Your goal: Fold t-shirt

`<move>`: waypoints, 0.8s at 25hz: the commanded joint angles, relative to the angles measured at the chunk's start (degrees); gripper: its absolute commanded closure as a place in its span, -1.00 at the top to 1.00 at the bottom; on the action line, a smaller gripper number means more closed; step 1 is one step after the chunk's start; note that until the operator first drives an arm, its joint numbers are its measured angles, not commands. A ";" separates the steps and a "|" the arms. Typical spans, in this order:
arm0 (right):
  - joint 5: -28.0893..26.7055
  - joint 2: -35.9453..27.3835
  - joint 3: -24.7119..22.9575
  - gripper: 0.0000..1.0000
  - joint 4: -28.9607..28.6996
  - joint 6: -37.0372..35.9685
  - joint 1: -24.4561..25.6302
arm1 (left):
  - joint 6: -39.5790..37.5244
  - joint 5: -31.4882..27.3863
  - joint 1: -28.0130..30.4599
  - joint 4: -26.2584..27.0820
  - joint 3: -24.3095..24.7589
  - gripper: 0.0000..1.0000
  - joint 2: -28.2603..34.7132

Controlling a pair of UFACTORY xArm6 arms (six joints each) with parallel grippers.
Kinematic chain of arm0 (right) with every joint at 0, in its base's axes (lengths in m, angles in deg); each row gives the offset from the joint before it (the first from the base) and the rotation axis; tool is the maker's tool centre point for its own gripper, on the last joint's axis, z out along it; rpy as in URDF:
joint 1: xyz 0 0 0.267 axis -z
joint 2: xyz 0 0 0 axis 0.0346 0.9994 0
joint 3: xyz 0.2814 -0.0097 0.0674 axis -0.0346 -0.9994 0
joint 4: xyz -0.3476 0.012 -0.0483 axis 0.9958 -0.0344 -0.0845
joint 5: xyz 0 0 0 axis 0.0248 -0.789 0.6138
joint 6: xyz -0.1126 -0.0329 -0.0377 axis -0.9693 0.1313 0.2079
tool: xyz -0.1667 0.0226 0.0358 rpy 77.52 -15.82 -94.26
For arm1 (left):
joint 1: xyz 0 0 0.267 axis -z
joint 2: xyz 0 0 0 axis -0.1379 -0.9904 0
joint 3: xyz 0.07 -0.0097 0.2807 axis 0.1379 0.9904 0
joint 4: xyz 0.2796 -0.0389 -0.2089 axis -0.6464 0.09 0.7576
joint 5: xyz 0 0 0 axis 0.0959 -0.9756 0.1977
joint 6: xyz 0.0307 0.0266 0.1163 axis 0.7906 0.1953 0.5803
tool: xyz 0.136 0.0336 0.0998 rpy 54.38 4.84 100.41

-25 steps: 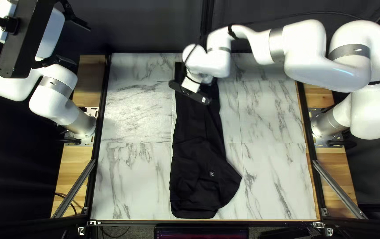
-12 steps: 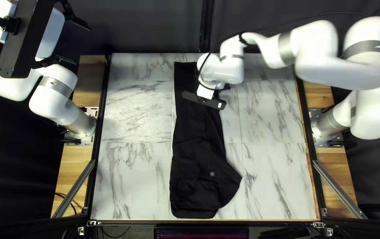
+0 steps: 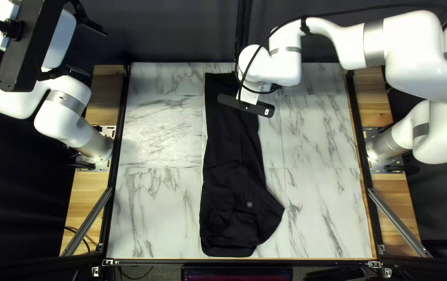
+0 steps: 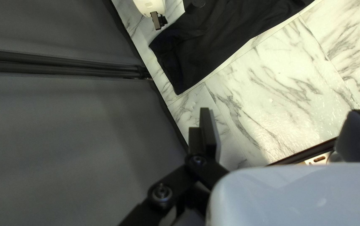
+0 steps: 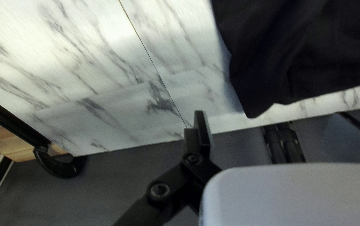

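Black t-shirt (image 3: 230, 151) lies as a long strip on the marbled table (image 3: 156, 208), probably folded lengthwise, leaving the jutting near corner (image 3: 270, 210) to tuck and the length to shorten, with left gripper (image 4: 281, 121) and right gripper (image 5: 272, 121), all 2, open and holding nothing.

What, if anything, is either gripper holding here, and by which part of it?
Nothing is held: the left gripper and right gripper both stand open, and the black t-shirt lies on the table.

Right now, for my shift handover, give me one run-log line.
black t-shirt: long strip on table | left gripper: open, empty | right gripper: open, near t-shirt's far end
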 commanded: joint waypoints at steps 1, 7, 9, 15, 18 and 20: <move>0.88 -0.36 -0.47 1.00 0.03 -1.15 -0.16 | 0.00 0.00 0.00 0.00 0.00 1.00 0.00; -2.29 12.92 15.18 1.00 4.83 -4.76 0.25 | 0.00 0.00 0.00 0.00 0.00 1.00 0.00; -3.63 16.24 19.26 1.00 5.86 -5.62 0.98 | 0.00 0.00 0.00 0.00 0.00 1.00 0.00; -11.89 23.96 28.42 1.00 3.79 -9.45 1.40 | 0.00 0.00 0.00 0.00 0.00 1.00 0.00; -14.37 26.43 30.30 0.91 2.70 -11.66 1.93 | 0.00 0.00 0.00 0.00 0.00 1.00 0.00; -16.22 28.07 32.04 0.60 2.05 -13.08 2.17 | 0.00 0.00 0.00 0.00 0.00 1.00 0.00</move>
